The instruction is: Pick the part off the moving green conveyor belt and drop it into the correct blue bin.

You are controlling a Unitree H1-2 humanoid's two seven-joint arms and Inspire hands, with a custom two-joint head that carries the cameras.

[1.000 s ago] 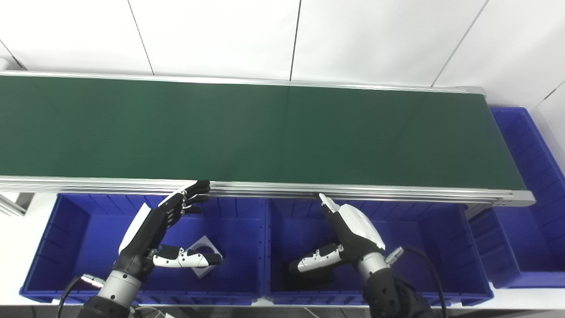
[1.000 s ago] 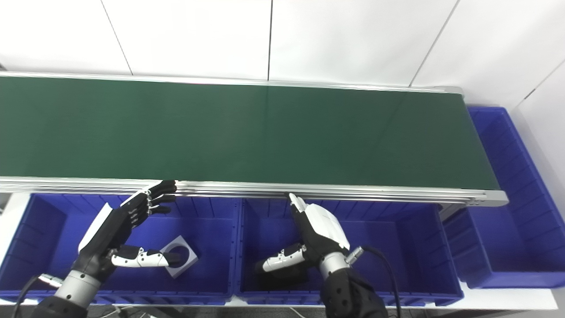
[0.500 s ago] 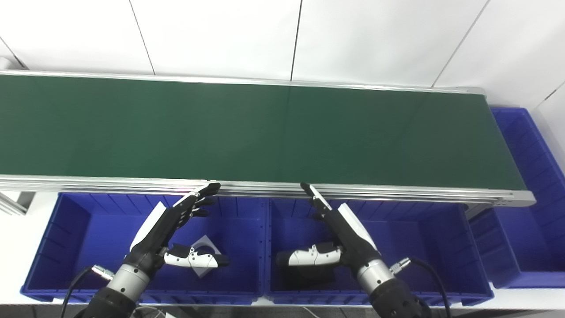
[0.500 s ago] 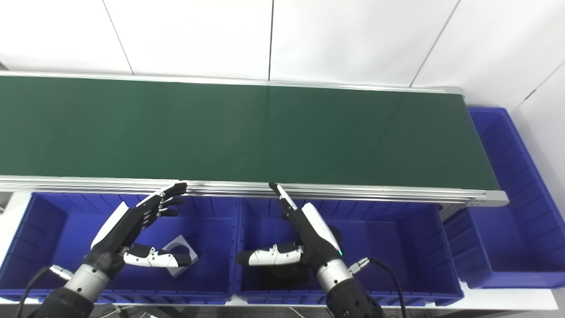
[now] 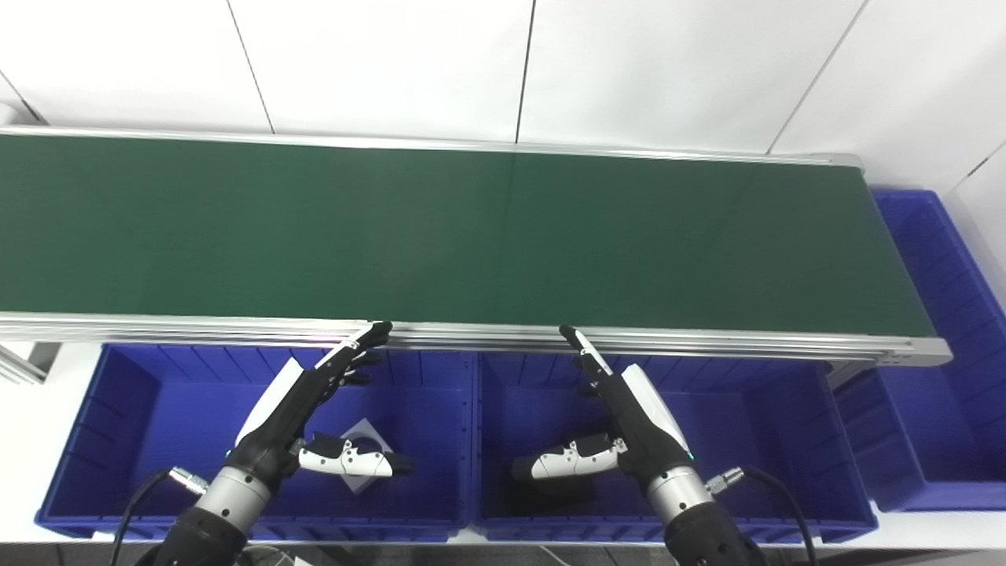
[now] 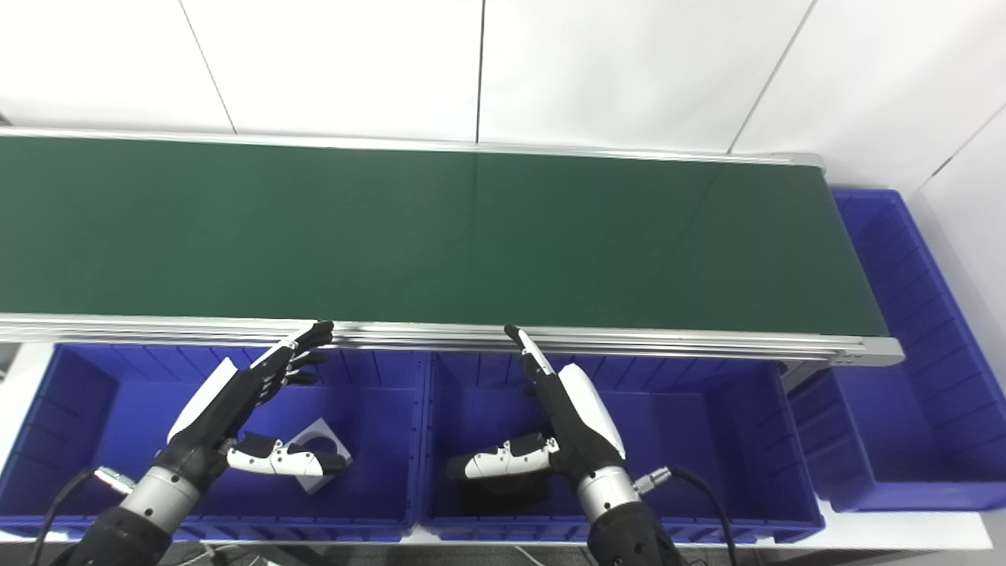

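The green conveyor belt (image 5: 471, 228) runs across the picture and carries no part. My left hand (image 5: 302, 409) is open over the left blue bin (image 5: 149, 417), fingers straight and pointing at the belt's near rail, thumb out sideways. Under its thumb a grey square part with a round hole (image 5: 360, 444) lies on the bin floor. My right hand (image 5: 629, 413) is open over the middle blue bin (image 5: 770, 440), posed the same way. A dark part (image 5: 550, 494) lies in that bin below its thumb.
A third blue bin (image 5: 943, 393) stands past the belt's right end. The aluminium rail (image 5: 707, 342) of the belt lies just beyond both hands' fingertips. White wall panels rise behind the belt.
Both hands have turned edge-on and stretched their fingers toward the rail. The right hand swung left, then came back right a little. The belt stays bare.
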